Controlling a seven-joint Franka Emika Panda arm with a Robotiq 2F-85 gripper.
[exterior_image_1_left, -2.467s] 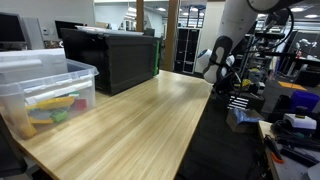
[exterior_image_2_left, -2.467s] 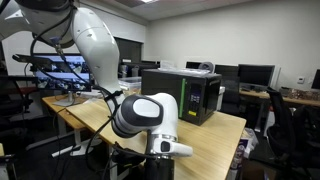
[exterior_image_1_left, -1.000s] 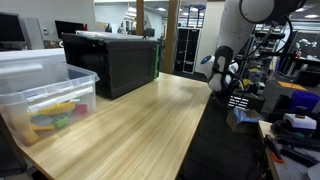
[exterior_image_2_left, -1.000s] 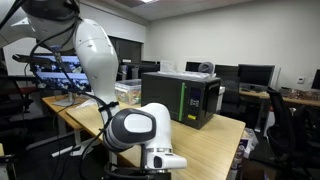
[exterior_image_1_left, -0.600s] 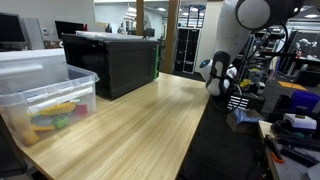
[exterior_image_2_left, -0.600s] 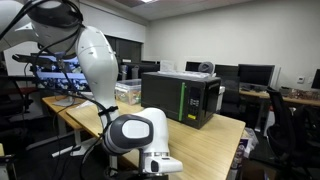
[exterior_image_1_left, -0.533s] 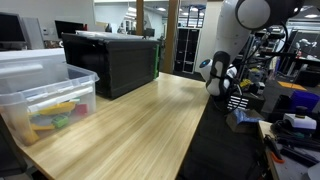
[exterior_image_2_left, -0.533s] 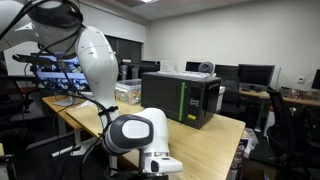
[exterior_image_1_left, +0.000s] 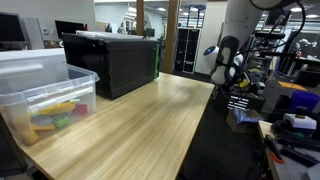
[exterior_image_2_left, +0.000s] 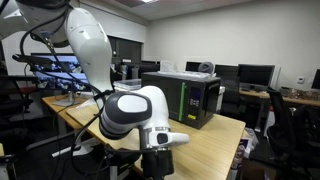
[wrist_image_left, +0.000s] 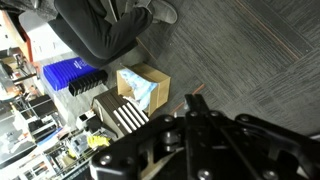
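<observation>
Gripper (wrist_image_left: 193, 100) — jaws closed on nothing; hangs past the table (exterior_image_1_left: 140, 115) edge, pointing down at the carpet.
Box (wrist_image_left: 143, 88) — nearest item, open on the floor beside a crate (wrist_image_left: 72, 77), apparently stowed off the tabletop.
Bin (exterior_image_1_left: 40, 95) — on the table's far end, well apart.

Open-plan lab, dim grey walls. Long wooden table (exterior_image_1_left: 130, 120); black cabinet (exterior_image_1_left: 110, 60) on far end. Grey carpet floor (wrist_image_left: 250, 50), cardboard box (wrist_image_left: 145, 88) on it. Monitors (exterior_image_2_left: 255, 75) on rear desks.
</observation>
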